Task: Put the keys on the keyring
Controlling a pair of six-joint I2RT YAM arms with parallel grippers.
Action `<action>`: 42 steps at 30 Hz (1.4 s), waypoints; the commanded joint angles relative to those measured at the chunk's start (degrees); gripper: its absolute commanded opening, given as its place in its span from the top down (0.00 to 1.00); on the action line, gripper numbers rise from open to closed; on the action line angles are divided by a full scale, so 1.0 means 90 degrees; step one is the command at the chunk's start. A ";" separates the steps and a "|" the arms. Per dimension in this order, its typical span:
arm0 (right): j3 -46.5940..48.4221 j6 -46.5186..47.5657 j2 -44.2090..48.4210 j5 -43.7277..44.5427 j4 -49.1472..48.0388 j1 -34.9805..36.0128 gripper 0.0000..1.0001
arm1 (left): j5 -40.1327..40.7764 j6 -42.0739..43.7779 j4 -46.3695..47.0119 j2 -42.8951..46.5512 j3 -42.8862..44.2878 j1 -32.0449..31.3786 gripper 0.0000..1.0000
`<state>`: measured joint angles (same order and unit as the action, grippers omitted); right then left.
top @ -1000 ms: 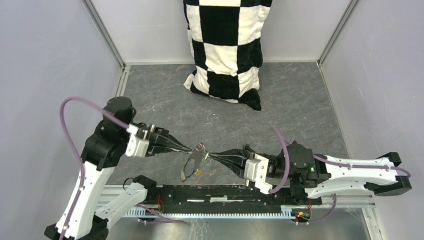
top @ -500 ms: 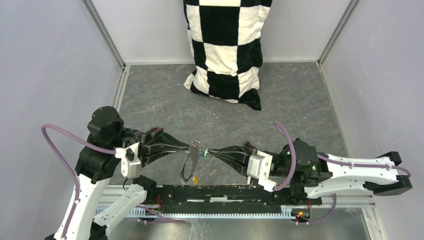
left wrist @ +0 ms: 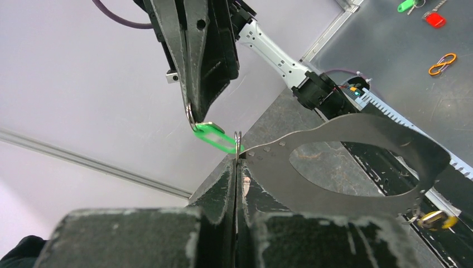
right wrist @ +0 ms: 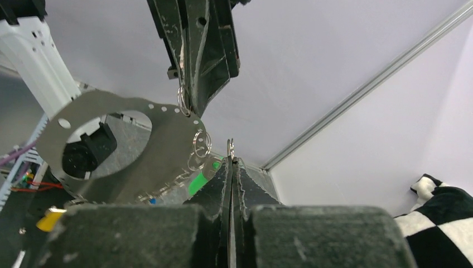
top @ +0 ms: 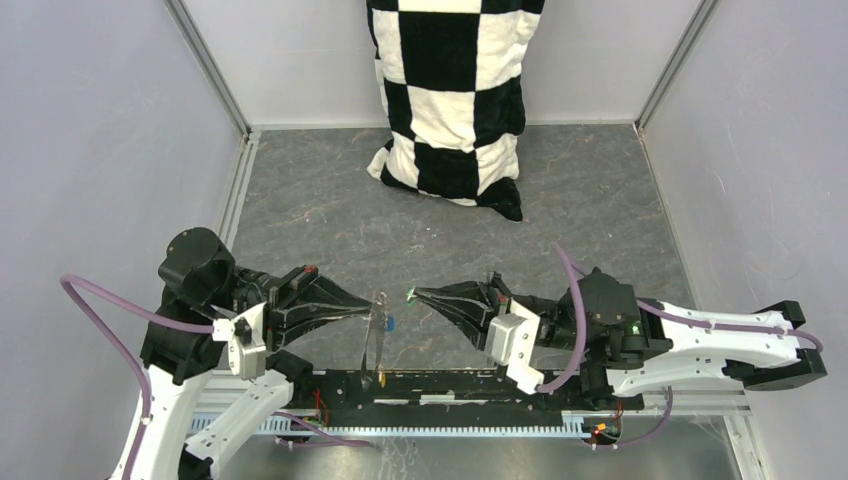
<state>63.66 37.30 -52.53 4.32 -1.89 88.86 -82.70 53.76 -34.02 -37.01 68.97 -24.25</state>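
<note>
Near the tabletop's (top: 330,200) front edge, the left hand (top: 372,306) stays clamped on the keyring (left wrist: 362,125); the right hand (top: 416,294), closed on the green key (left wrist: 215,137), is close beside it; threading seemingly remains undone.

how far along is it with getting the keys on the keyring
Done, it seems: the yellow key and blue key hang from the keyring, which the left gripper pinches. In hand: the right gripper is shut on the ring of the green key, beside the keyring. Left: threading the green key on.
</note>
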 commanded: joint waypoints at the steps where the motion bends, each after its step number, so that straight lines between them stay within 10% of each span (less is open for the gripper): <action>1: 0.0241 0.0377 -0.0062 0.0111 0.0178 -0.0020 1.00 | 0.0009 -0.0244 0.0247 0.0069 -0.0066 -0.0023 0.98; 42: 0.0156 0.1428 -0.0079 0.0168 0.0954 -0.0645 1.00 | -0.0030 -0.1562 0.0233 -0.0052 -0.0209 -0.0020 0.98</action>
<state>61.30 47.20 -52.69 4.97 5.87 83.09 -82.15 42.68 -33.87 -37.23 67.11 -24.25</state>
